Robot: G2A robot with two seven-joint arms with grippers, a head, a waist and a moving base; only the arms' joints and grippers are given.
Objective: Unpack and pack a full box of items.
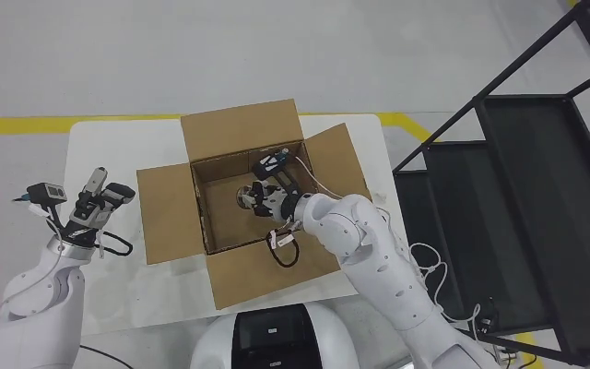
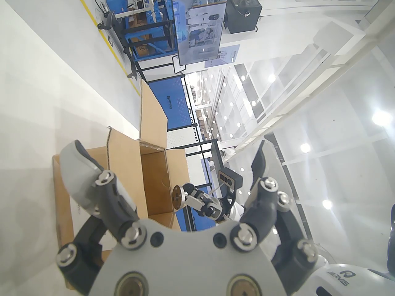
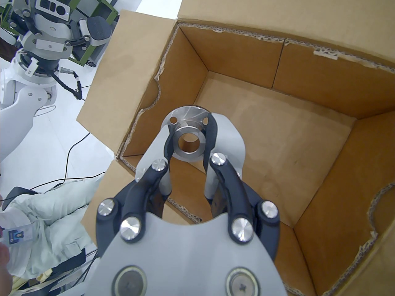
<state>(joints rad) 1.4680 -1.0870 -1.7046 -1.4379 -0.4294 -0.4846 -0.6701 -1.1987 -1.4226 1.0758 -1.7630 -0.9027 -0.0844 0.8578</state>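
**Right pincer (image 3: 188, 138) grips flange (image 3: 187, 114) over open box (image 3: 240, 53)**

Right pincer is clamped on the flange's hub, disc pointing down at the box's bare floor. The box sits mid-table (image 1: 111, 148) with 4 flaps spread. Left pincer (image 2: 166, 158) hangs wide and empty near the table's left edge. With only 1 item at the box, this is likely the first going in or the last coming out; I cannot tell which. Going in calls for a straight descent clear of the walls, then release. Coming out calls for a lift over a flap.
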